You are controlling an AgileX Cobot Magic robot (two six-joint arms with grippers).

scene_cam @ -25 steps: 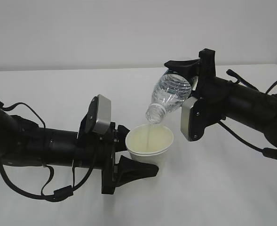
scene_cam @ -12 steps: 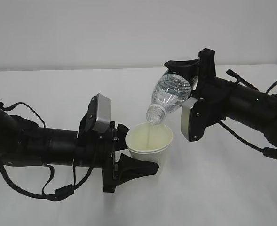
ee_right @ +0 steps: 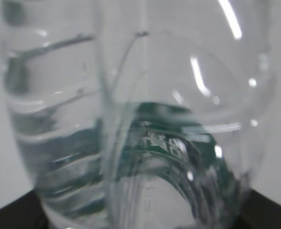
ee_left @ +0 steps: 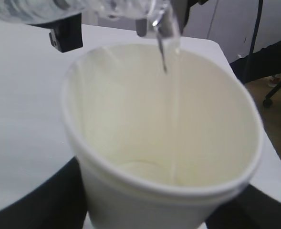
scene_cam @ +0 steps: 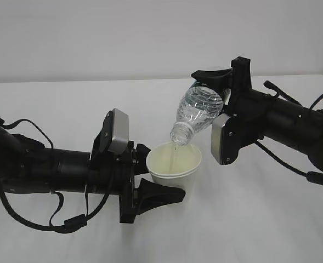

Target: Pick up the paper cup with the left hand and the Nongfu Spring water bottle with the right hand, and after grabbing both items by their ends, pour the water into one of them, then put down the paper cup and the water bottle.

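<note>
White paper, cream inside: the paper cup [scene_cam: 174,166] is the landmark here, standing nearest of the task's things, low over the white counter [scene_cam: 249,230] — whether its base touches the surface cannot be told. The left hand's claw [scene_cam: 150,178] closes on it from the left, one black finger [scene_cam: 157,198] passing in front of the cup's lower wall and the other just behind it; the jaws stand fairly wide, gripping the cup's body.

Just above and behind the cup's rim hangs the mouth of the Nongfu Spring water bottle [scene_cam: 197,113], tilted neck-down toward the cup. A thin stream of the water [ee_left: 171,95] falls from the mouth into the cup's far side; in the left wrist view it runs down the inner wall and only a little has pooled at the bottom.

Further back and to the cup's right, the right hand's claw [scene_cam: 219,90] clamps the bottle's base end, jaws about as wide as the bottle, with the green label [ee_right: 164,143] close before the right wrist camera.

The step in hand looks like the pour itself, probably well short of done. To do it well, I would hold the cup level and motionless, keep the bottle's mouth inside the rim's outline, and deepen the tilt slowly, so the stream neither surges nor climbs over the far edge. The cup is soft, so the left grip should not tighten.
</note>
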